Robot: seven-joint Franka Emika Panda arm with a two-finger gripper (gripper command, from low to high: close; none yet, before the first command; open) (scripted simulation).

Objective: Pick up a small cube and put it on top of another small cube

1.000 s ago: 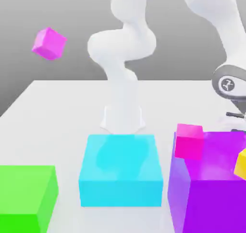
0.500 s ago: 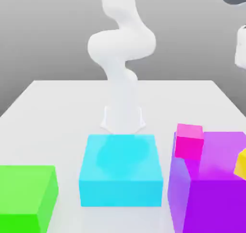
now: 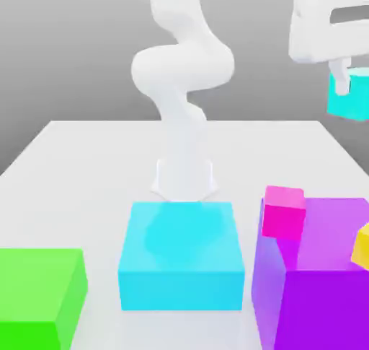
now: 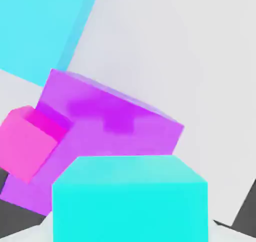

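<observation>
High at the exterior view's right, my gripper [image 3: 349, 80] is shut on a small cyan cube [image 3: 351, 98], well above the table. The hand view has this same small cyan cube [image 4: 130, 200] close up, with the big purple block [image 4: 112, 123] below it. A small pink cube [image 3: 283, 211] rests at the left edge of the purple block [image 3: 321, 276]. The pink cube [image 4: 26, 142] sits off to one side of the held cube in the hand view. A small yellow cube [image 3: 362, 246] is on the purple block's right edge.
A big cyan block [image 3: 180, 258] stands in front of the arm's base [image 3: 184, 175], and it also appears as a big cyan block [image 4: 42, 29] in the hand view. A big green block [image 3: 39, 294] sits at the near left. The white table [image 3: 79, 168] runs back to the grey wall.
The hand rose from low at the right to high at the right and now shows the cyan cube in its fingers. A pink cube in the air at upper left one second ago is gone.
</observation>
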